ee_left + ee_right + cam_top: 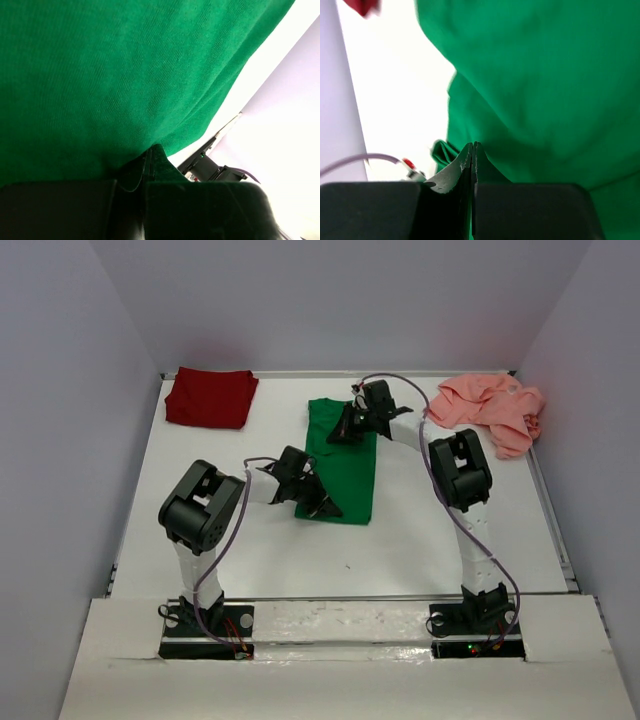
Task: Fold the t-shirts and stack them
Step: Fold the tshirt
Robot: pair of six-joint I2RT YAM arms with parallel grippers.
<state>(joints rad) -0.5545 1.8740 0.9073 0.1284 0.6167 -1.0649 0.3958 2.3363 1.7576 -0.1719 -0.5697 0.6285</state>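
Left claw (325,506), pressed together, is sitting at the green t-shirt's (350,475) lower edge; right claw (342,430), likewise, near its upper edge.

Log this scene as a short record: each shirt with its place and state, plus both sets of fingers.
green t-shirt: middle of the table, folded into a long strip, lying flat
dark red t-shirt: far left corner, folded
pink t-shirt: far right corner, crumpled
left fingers: shut, at the middle of the green shirt's near edge
right fingers: shut, over the green shirt's far end
stack: not yet made; the three shirts lie apart
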